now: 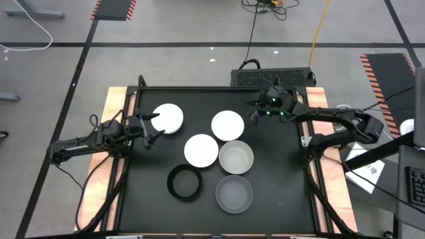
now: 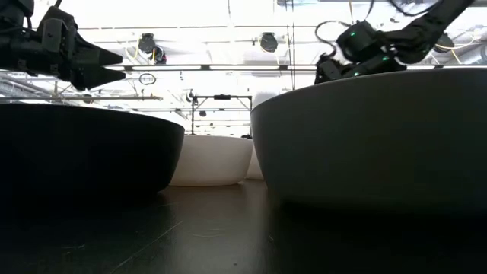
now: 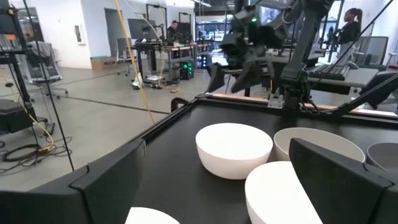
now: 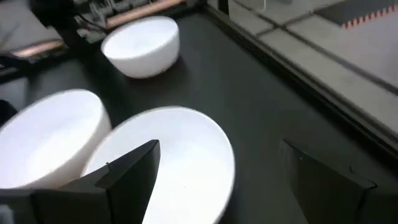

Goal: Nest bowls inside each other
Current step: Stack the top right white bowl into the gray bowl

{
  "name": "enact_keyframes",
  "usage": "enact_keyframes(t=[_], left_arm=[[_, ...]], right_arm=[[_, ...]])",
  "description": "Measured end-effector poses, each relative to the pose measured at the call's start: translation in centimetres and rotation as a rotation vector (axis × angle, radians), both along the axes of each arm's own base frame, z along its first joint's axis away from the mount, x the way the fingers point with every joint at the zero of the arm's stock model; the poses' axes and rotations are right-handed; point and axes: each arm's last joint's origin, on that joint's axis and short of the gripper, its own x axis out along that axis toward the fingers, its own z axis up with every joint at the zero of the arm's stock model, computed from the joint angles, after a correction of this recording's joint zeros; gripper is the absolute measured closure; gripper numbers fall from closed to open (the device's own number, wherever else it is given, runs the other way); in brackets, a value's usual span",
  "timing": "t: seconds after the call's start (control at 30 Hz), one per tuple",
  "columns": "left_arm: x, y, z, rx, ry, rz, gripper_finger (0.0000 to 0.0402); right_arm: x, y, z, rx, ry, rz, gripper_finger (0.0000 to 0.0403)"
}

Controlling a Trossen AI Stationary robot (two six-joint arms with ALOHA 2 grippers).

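Observation:
Six bowls stand on their bases on the black table top. In the high view there are three white bowls (image 1: 167, 119), (image 1: 228, 125), (image 1: 201, 151), two grey bowls (image 1: 236, 158), (image 1: 234, 193) and a black bowl (image 1: 184, 182) with a ring-like rim. My left gripper (image 1: 154, 130) is open. It hovers at the near-left side of the far-left white bowl, whose rim (image 3: 152, 216) shows between its fingers. My right gripper (image 1: 254, 111) is also open and hangs over the far-right edge of the far white bowl (image 4: 168, 162). Both grippers (image 2: 106, 68), (image 2: 331, 72) are well above the table.
A raised black rim (image 1: 199, 88) frames the table, and wooden boards (image 1: 106, 119) lie along its left and right sides. The bowls crowd the middle. Bare table surface lies at the near left (image 1: 143, 206) and the right (image 1: 285, 179). People stand in the room beyond.

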Motion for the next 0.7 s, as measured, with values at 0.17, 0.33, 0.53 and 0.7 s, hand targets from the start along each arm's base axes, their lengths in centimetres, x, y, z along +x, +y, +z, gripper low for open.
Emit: enact_keyframes(t=[0.17, 0.33, 0.53, 0.7], left_arm=[[0.0, -0.1, 0.0, 0.0, 0.0, -0.025, 0.0002], [0.0, -0.1, 0.0, -0.001, 0.0, -0.026, 0.0002], [0.0, -0.1, 0.0, 0.009, 0.005, -0.026, 0.0002], [0.0, -0.1, 0.0, 0.015, 0.008, -0.026, 0.0002]], right_arm=[[0.8, -1.2, 0.2, 0.019, 0.03, -0.02, 0.0083], [0.7, -2.0, -0.3, 0.096, 0.118, -0.029, 0.0083], [0.6, -2.4, 0.0, 0.149, 0.158, -0.043, 0.0083], [0.7, -2.4, 0.3, 0.199, 0.165, -0.055, 0.0083]])
